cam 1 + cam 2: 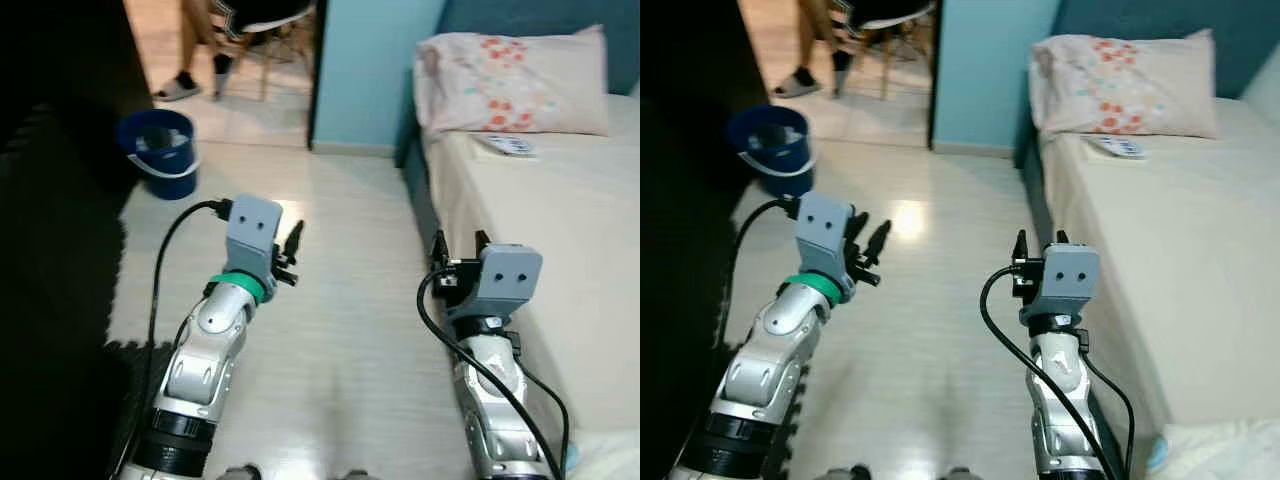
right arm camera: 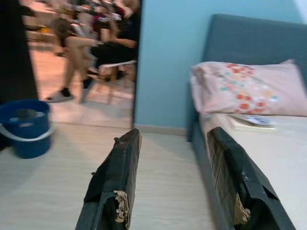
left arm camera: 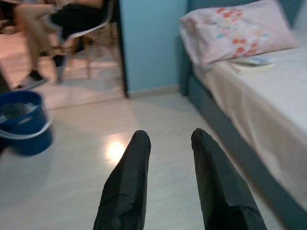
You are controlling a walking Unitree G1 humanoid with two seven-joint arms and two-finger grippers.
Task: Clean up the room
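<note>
hovering over the pale floor (image 1: 340, 330), left pincer (image 3: 168, 139) and right pincer (image 2: 175, 139) gape apart beside the cream-sheeted bed (image 1: 560, 230).

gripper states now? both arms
Left gripper: open, holding nothing, raised over the floor.
Right gripper: open, holding nothing, beside the bed.

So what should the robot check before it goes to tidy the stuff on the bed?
1. Left gripper empty, fingers apart: ok.
2. Right gripper empty, fingers apart: ok.
3. Floor between the arms bare: ok.
4. Book lying flat on the bed beside the pillow: ok, but beyond both grippers.
5. Blue bucket off to the left, away from the bed: ok.
6. Person sitting on a chair past the doorway, out of the way: ok.
</note>
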